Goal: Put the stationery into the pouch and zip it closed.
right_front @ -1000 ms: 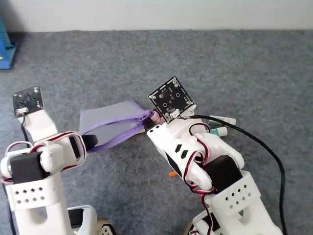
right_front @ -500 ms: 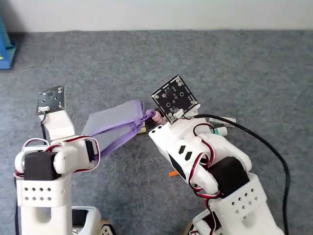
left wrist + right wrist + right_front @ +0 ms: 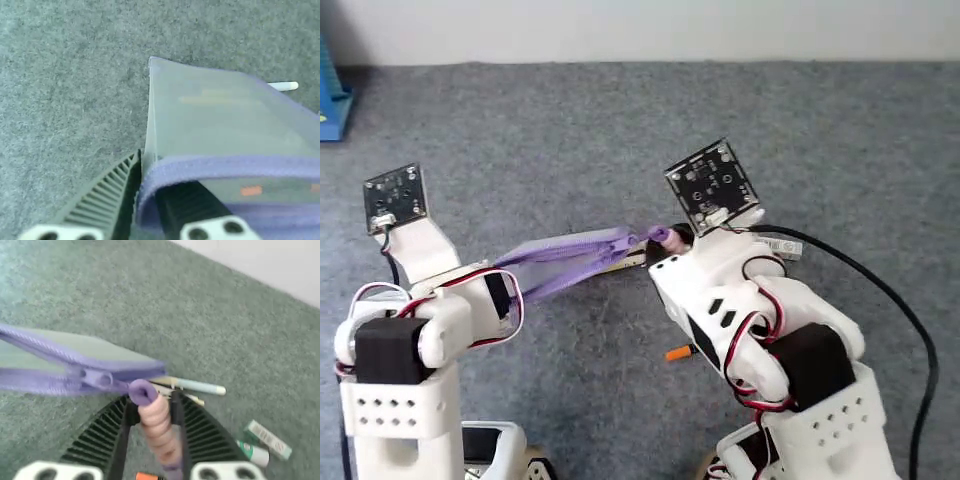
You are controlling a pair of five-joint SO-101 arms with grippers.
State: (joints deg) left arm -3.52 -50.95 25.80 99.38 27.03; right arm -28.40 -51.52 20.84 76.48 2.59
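The purple pouch [image 3: 565, 258] hangs stretched between both arms above the grey carpet. My left gripper [image 3: 506, 291] [image 3: 150, 180] is shut on the pouch's end by its purple zip edge [image 3: 225, 165]. My right gripper [image 3: 665, 243] [image 3: 150, 407] is shut on the pink and purple beaded zipper pull [image 3: 152, 417], next to the zip slider [image 3: 102, 379]. Beyond the slider the two zip bands stand apart. A pen [image 3: 197, 386] pokes out past the pouch's corner. A green and white stationery item [image 3: 262, 441] lies on the carpet beyond it.
A small orange item [image 3: 678, 353] lies on the carpet beside the right arm's base. A blue object [image 3: 332, 100] sits at the far left edge, and a white wall [image 3: 640, 30] runs along the back. The right arm's black cable [image 3: 880, 300] loops to the right.
My right gripper has pulled the zipper pull to the right, and the pouch has stretched longer and flatter. The left arm's wrist swung right, then back left, still holding the pouch's end.
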